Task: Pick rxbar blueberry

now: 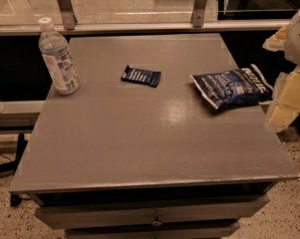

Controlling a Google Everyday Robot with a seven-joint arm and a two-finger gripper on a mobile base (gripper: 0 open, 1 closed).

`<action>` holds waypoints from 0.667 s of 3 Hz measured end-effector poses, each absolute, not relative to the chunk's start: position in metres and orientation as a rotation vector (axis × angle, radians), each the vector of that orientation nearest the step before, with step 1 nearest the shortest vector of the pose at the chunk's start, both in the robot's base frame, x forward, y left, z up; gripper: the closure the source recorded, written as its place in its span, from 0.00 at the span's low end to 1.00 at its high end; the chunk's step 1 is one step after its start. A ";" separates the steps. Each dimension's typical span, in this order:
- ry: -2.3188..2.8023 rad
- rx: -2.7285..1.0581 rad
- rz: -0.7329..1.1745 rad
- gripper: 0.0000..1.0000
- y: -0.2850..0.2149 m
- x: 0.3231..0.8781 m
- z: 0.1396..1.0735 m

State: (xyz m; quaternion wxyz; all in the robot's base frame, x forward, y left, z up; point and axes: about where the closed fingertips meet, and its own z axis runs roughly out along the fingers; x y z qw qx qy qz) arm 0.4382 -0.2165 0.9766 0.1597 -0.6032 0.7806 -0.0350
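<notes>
The rxbar blueberry [141,76] is a small flat dark navy wrapper with white lettering. It lies flat on the grey table [139,133], toward the back middle. My gripper [280,76] hangs at the right edge of the view, beyond the table's right side and well to the right of the bar. Its two cream fingers stand apart, with nothing between them.
A crinkled blue chip bag [231,87] lies at the table's right side, between the bar and my gripper. A clear water bottle [58,57] with a white cap stands upright at the back left. A metal rail [139,28] runs behind the table.
</notes>
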 end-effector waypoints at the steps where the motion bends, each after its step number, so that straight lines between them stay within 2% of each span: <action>1: 2.231 -1.724 -0.100 0.00 -0.217 0.438 0.977; 2: 2.191 -1.711 -0.064 0.00 -0.204 0.454 0.966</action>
